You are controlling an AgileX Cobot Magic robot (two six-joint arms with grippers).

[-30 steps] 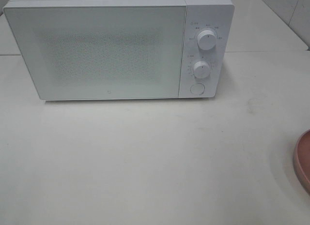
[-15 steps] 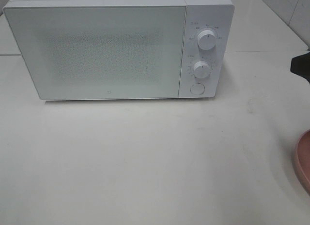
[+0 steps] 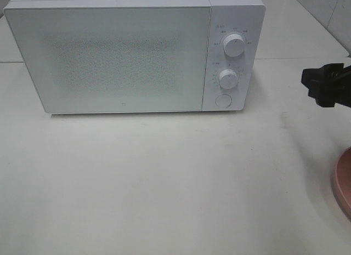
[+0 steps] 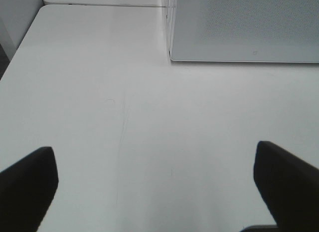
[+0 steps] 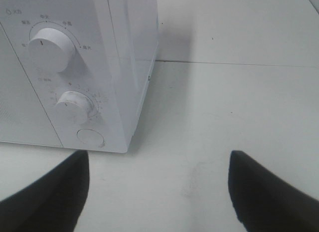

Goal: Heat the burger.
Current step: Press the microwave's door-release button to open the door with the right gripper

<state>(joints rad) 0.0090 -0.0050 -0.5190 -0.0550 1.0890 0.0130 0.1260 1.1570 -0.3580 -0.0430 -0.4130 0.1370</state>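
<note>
1. Table (image 3: 164,183): pale, and bare in front of the oven. The burger is in no view, so its place cannot be told.
2. Microwave (image 3: 137,52): white, standing at the back of the table. The door (image 3: 82,74) is shut.
3. Plate (image 3: 344,181): only a pink rim shows at the right edge of the high view. What it carries is out of frame.
4. Right gripper (image 5: 158,187): jaws wide, holding nothing, hanging just beside the control panel. Left gripper (image 4: 154,182): jaws wide, empty, over bare table near the door's left corner.
5. Upper knob (image 3: 234,45) and lower knob (image 3: 228,78): both untouched.
6. Button (image 3: 222,100): round, below the knobs. Judgement: the step in hand is opening the door, most likely by this button.
   - Narrow the jaws or lead with one fingertip.
   - Press square on the centre and keep off the lower knob just above.
   - Keep the left arm out of the door's swing.
7. Writing: small characters and scale marks ring both knobs, and a tiny mark (image 3: 122,107) sits low on the door. None of it is legible.
</note>
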